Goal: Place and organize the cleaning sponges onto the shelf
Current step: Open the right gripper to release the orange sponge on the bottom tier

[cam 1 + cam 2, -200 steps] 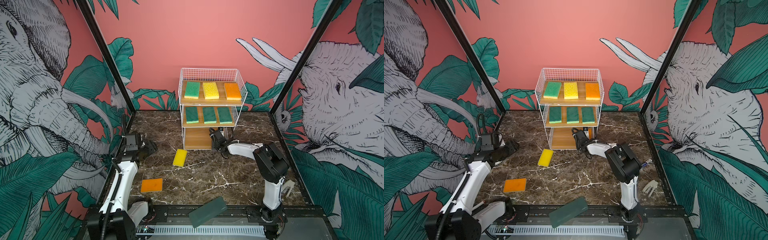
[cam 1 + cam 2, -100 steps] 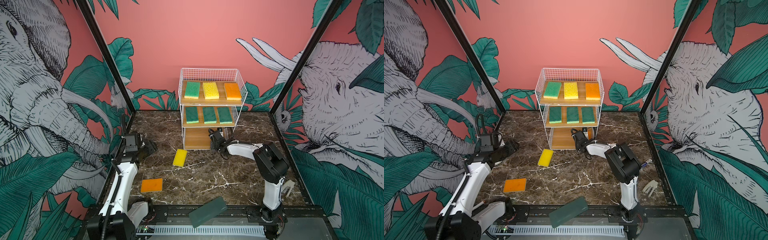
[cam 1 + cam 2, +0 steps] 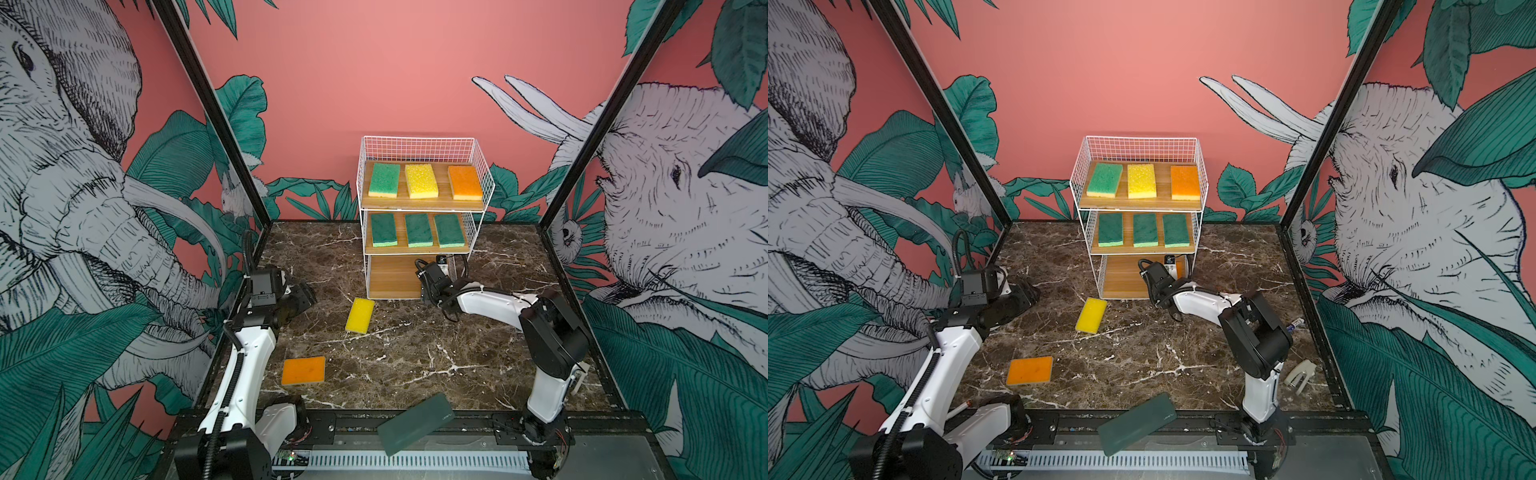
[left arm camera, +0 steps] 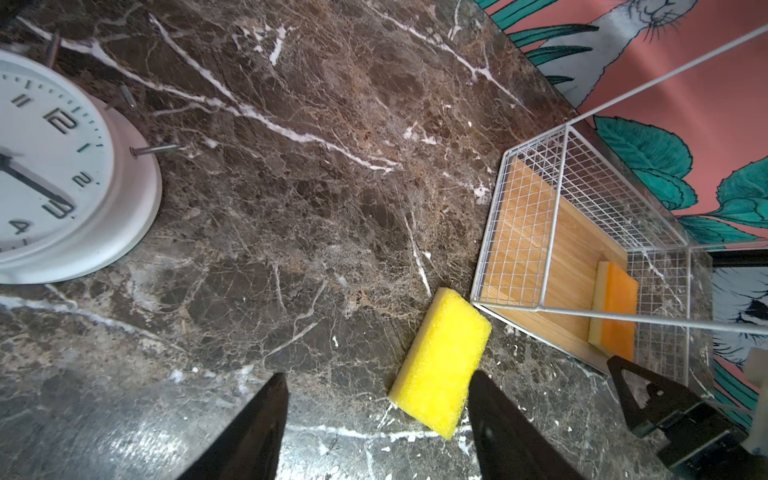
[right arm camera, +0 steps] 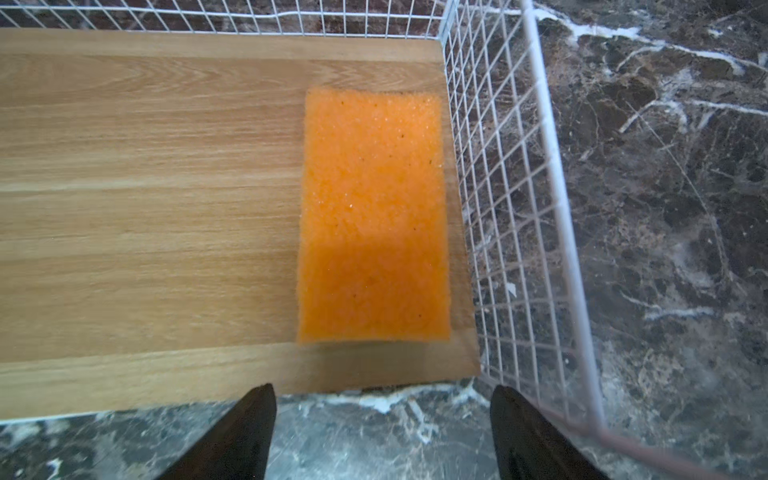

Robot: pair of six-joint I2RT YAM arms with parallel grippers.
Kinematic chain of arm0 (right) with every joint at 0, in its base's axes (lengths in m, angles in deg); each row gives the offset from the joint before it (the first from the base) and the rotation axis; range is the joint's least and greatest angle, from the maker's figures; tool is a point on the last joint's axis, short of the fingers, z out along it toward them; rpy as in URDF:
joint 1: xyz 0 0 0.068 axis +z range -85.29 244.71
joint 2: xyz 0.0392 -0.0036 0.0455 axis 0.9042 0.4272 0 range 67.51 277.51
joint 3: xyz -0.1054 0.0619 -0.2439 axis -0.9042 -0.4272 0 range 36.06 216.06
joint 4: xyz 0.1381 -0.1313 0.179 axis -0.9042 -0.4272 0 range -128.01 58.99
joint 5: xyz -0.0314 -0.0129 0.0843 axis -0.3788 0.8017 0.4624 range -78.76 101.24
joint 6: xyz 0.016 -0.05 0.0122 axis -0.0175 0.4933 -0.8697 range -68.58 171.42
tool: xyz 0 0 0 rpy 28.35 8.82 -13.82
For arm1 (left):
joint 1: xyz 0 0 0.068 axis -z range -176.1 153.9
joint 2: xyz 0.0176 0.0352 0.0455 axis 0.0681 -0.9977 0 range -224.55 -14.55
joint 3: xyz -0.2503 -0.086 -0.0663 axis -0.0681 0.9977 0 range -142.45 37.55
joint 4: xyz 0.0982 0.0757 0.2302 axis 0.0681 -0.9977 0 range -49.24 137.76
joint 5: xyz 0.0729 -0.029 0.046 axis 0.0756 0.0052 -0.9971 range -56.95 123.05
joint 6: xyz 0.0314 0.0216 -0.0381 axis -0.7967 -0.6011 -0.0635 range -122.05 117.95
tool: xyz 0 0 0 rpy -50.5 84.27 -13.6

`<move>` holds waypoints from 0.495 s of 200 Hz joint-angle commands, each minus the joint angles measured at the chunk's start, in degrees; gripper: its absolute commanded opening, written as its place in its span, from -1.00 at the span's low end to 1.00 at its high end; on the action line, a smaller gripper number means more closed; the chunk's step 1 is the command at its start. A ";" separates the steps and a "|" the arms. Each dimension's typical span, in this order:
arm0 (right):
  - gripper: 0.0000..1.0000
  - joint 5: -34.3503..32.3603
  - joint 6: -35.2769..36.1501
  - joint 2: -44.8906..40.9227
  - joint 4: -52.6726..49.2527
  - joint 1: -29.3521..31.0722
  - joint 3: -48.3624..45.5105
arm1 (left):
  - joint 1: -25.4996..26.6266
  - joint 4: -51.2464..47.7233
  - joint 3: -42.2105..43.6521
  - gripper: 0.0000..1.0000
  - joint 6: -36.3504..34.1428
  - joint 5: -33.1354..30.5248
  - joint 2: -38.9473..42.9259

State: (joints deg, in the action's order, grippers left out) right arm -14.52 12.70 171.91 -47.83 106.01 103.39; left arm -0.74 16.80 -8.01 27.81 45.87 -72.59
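The shelf (image 3: 417, 145) stands at the back of the table. Its top board holds a green (image 3: 384, 179), a yellow (image 3: 421, 180) and an orange sponge (image 3: 465, 183), and three dark green sponges (image 3: 418, 230) lie on the middle board. On the bottom board an orange sponge (image 5: 374, 216) lies flat and free against the wire side wall. My right gripper (image 5: 382, 399) is open just off that board's front edge, holding nothing. A yellow sponge (image 3: 360, 314) and an orange sponge (image 3: 303, 370) lie on the table. My left gripper (image 4: 378, 386) is open, with the yellow sponge (image 4: 440, 365) beside one finger.
A white clock (image 4: 50, 174) lies face up on the marble, with metal posts sticking out of its top edge. A dark green translucent slab (image 3: 415, 424) rests on the front rail. A small white object (image 3: 1300, 374) sits near the right arm's base.
The right gripper's jaws have spread wider at the bottom board, and the orange sponge lies released there. The left arm has not moved.
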 commanded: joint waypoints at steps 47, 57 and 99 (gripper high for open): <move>0.78 2.83 -6.19 -7.75 -4.35 6.18 -5.48 | 8.19 -1.51 7.06 0.49 -0.35 -1.14 2.10; 0.79 2.91 -6.36 -9.32 -5.23 6.64 -6.49 | 11.37 -1.63 7.36 0.50 -0.44 -2.42 1.38; 0.79 1.48 -7.57 -19.06 -8.07 6.78 -13.90 | 21.16 4.65 9.44 0.99 -1.50 -7.59 -4.02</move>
State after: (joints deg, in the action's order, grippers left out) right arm -11.05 7.24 158.42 -52.79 112.76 92.81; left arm 17.05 17.91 0.10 27.53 42.99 -73.77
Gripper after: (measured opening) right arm 0.897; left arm 0.961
